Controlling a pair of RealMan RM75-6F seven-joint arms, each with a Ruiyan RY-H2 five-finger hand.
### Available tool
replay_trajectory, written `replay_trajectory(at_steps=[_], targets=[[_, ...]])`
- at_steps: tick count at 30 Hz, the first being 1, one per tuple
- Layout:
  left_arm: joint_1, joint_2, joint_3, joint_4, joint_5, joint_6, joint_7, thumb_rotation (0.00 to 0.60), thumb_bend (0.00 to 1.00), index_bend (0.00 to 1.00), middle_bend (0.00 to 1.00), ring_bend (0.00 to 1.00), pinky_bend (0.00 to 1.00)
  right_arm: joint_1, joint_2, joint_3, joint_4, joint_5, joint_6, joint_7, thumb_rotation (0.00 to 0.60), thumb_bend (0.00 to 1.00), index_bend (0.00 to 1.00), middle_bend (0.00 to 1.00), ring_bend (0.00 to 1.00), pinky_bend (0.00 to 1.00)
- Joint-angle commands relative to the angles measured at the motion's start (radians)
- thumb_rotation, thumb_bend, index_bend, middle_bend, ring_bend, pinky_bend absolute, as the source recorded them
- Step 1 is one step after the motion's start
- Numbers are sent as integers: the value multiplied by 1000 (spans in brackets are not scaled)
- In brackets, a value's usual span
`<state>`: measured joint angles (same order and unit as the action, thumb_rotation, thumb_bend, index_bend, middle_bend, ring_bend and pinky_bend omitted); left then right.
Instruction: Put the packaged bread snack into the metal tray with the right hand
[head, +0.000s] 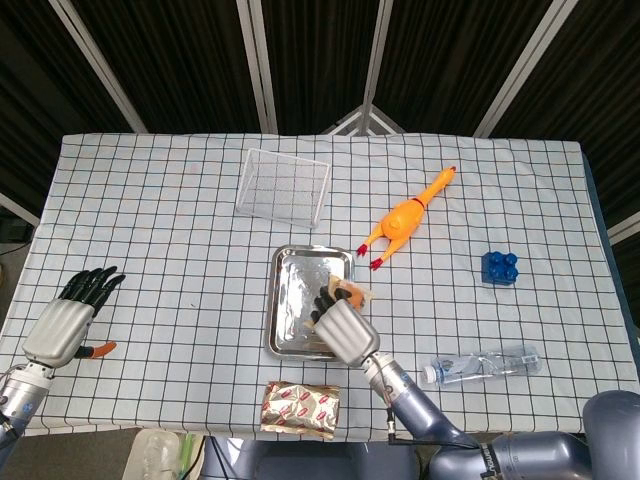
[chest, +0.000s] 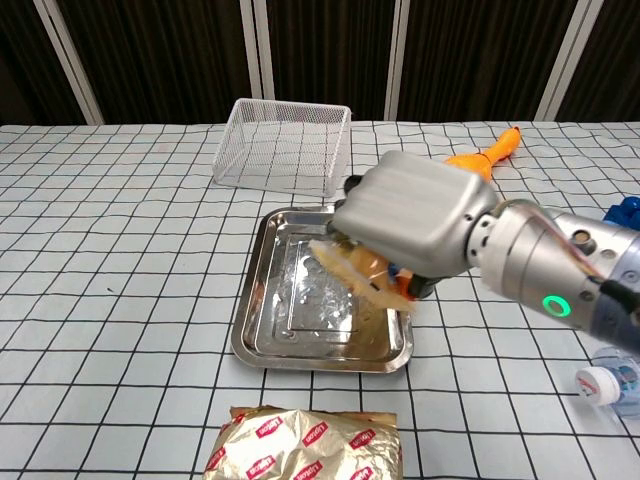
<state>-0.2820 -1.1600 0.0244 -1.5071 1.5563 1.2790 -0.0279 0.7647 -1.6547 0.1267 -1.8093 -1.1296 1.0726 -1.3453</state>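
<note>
My right hand (head: 340, 325) (chest: 415, 225) hangs over the right part of the metal tray (head: 290, 300) (chest: 262, 320), above its floor. It grips the packaged bread snack (head: 352, 294) (chest: 362, 277), a clear wrapper with a tan bun inside, which sticks out beneath and ahead of the palm. In the chest view the pack's lower edge hovers just over the tray's inner surface. My left hand (head: 68, 318) rests at the table's left edge with its fingers spread and nothing in it.
A wire basket (head: 284, 185) (chest: 283, 145) stands behind the tray. An orange rubber chicken (head: 405, 217) lies to the right, a blue brick (head: 499, 267) further right. A water bottle (head: 483, 365) lies front right, a foil snack pack (head: 300, 409) (chest: 305, 447) at the front edge.
</note>
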Motion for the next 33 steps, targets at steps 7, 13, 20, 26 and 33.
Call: replay_trajectory(at_steps=[7, 13, 20, 26, 33], targets=[[0, 4, 5, 1, 5, -2, -6, 600, 74, 0, 0, 0, 31, 72, -133, -12, 18, 77, 42, -126, 600, 381, 447, 330, 221, 421], [-1, 4, 6, -1, 4, -7, -1, 600, 75, 0, 0, 0, 31, 95, -150, 3, 55, 106, 51, -109, 600, 380, 446, 331, 221, 421], [-2, 2, 6, -6, -4, -16, 11, 600, 74, 0, 0, 0, 31, 109, -132, 10, 84, 117, 61, -78, 600, 381, 447, 331, 221, 422], [-4, -1, 6, -8, -6, -21, 20, 600, 74, 0, 0, 0, 31, 107, -120, 0, 97, 123, 70, -36, 600, 381, 43, 149, 98, 282], [-4, -2, 6, -9, -7, -21, 22, 600, 75, 0, 0, 0, 31, 98, -121, 0, 71, 147, 135, -53, 600, 355, 0, 0, 0, 149]])
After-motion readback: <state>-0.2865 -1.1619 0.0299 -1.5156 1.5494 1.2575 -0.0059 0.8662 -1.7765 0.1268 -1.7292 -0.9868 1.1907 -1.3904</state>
